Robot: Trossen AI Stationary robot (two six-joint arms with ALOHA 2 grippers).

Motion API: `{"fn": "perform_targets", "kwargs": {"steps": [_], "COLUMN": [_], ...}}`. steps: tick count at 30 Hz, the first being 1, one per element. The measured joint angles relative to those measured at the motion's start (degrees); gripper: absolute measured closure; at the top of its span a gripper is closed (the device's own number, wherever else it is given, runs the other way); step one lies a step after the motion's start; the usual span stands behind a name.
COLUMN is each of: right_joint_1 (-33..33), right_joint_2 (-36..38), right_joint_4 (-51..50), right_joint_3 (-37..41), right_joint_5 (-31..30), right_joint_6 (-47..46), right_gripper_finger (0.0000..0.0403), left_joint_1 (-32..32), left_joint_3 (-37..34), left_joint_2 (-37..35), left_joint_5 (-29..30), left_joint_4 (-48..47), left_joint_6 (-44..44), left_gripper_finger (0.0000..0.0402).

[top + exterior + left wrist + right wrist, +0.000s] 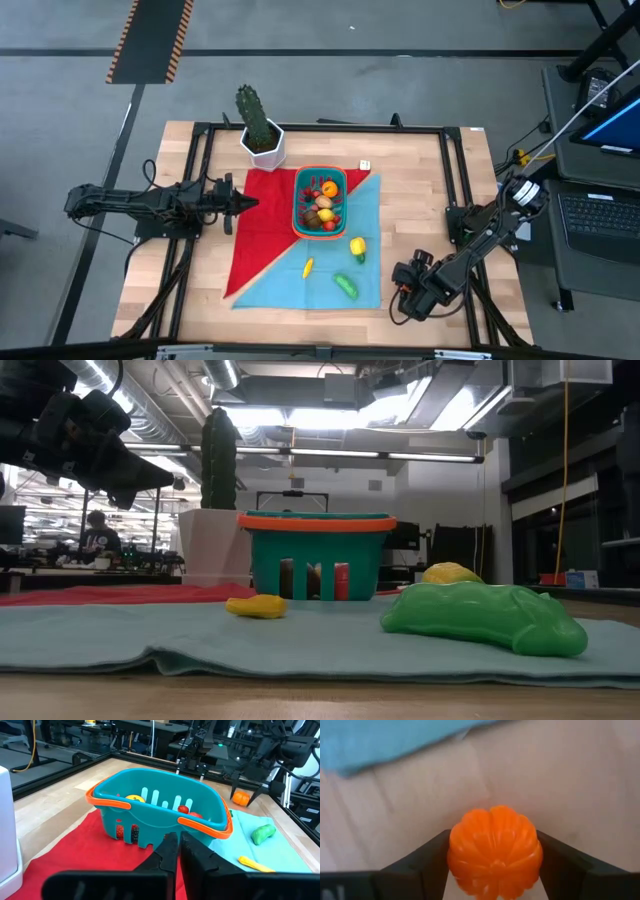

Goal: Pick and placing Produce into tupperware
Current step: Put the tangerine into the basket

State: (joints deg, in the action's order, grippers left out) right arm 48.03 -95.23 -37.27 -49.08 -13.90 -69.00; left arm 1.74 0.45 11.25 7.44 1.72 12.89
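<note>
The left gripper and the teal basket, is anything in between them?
Only red cloth. In the high view the left gripper points at the basket with bare cloth between them; its wrist view shows the same.

The teal tupperware [303, 222], orange-rimmed with slotted walls, stands upright where the red and blue cloths meet, holding a heap of red, orange, yellow and brown produce [323, 203]. On the blue cloth beside it lie a yellow pepper [357, 247], a small yellow piece [308, 267] and a green piece [346, 286]. An orange ribbed pumpkin [495, 851] sits over bare wood.
</note>
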Motion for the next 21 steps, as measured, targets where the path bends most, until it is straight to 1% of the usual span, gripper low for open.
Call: {"fn": "perform_targets", "kwargs": {"steps": [4, 7, 11, 17, 19, 21], "right_joint_1": [0.0, 0.0, 0.0, 0.0, 0.0, 0.0], "right_joint_2": [2.8, 6.2, 11.8, 21.0, 24.2, 27.3], "right_joint_4": [-2.4, -5.1, -8.2, -10.5, -9.2, -6.8], "right_joint_3": [0.0, 0.0, 0.0, 0.0, 1.3, 4.3], "right_joint_5": [-1.1, -3.3, -9.6, -20.3, -23.2, -25.6], "right_joint_6": [-0.8, -1.8, -0.9, 5.0, 6.7, 8.2], "right_gripper_finger": [0.0155, 0.0155, 0.0155, 0.0155, 0.0155, 0.0155], "left_joint_1": [0.0, 0.0, 0.0, 0.0, 0.0, 0.0], "left_joint_3": [0.0, 0.0, 0.0, 0.0, 0.0, 0.0], "left_joint_2": [0.0, 0.0, 0.0, 0.0, 0.0, 0.0], "left_joint_5": [0.0, 0.0, 0.0, 0.0, 0.0, 0.0], "left_joint_4": [0.0, 0.0, 0.0, 0.0, 0.0, 0.0], "left_joint_6": [0.0, 0.0, -1.7, -4.5, -4.5, -4.5], "left_gripper_finger": [0.0397, 0.0401, 0.0398, 0.0381, 0.0375, 0.0370]}}
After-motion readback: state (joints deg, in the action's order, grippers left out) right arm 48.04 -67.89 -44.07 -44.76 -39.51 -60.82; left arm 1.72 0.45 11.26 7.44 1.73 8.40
